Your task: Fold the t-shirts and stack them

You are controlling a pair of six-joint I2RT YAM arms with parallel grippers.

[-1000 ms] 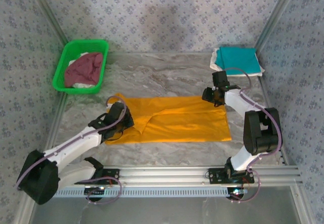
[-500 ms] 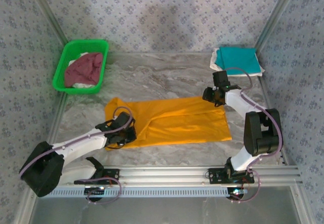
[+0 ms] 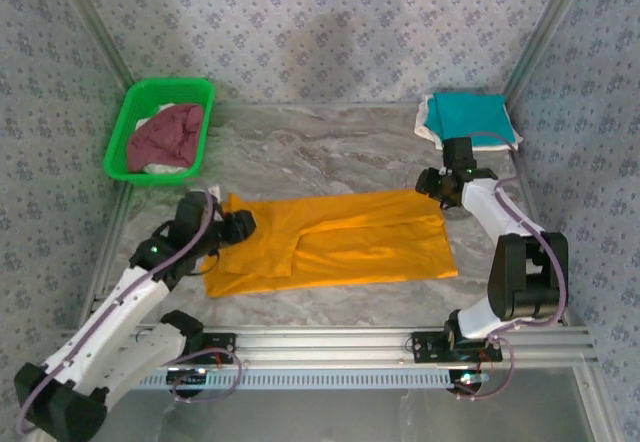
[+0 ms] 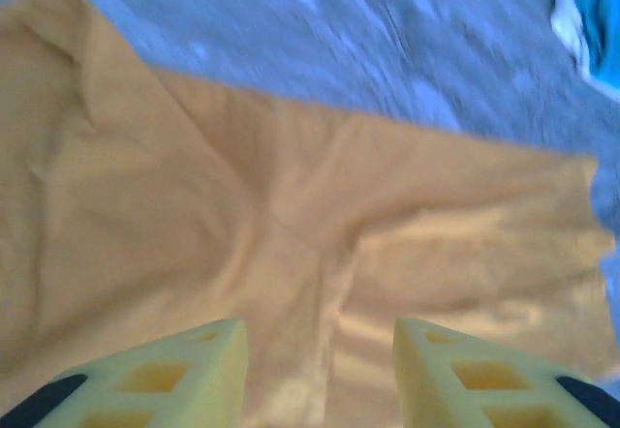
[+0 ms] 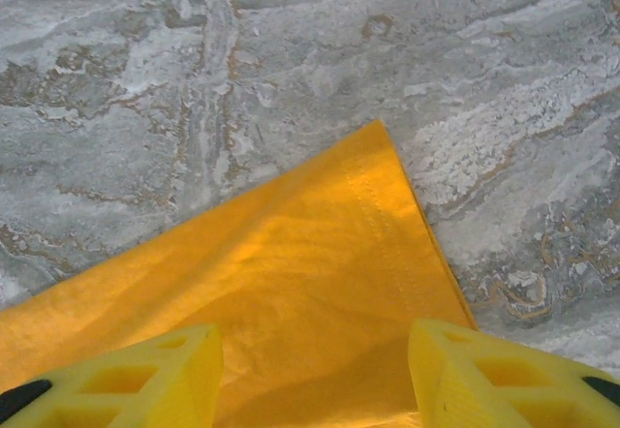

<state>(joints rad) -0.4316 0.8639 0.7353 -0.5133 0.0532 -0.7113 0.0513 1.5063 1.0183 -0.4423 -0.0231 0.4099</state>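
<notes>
The orange-yellow t-shirt (image 3: pixel 340 242) lies spread flat across the middle of the table, its printed side not showing. My left gripper (image 3: pixel 240 225) hovers over the shirt's left end, open, with orange cloth (image 4: pixel 291 234) beyond its fingers. At the shirt's far right corner (image 5: pixel 383 157) sits my right gripper (image 3: pixel 432 183), open with nothing held. A folded teal t-shirt (image 3: pixel 468 115) rests on a white one (image 3: pixel 427 122) at the back right. A maroon t-shirt (image 3: pixel 168 132) is bunched in the green basket (image 3: pixel 128 127), with a bit of white cloth under it.
Patterned walls close in the table on three sides. The metal rail with both arm bases (image 3: pixel 330 347) runs along the near edge. Bare marble table (image 3: pixel 320 152) lies between the orange shirt and the back wall.
My left gripper let go of the shirt's near left part and rose. My right gripper shifted slightly right and back off the corner. The shirt's left end settled flatter.
</notes>
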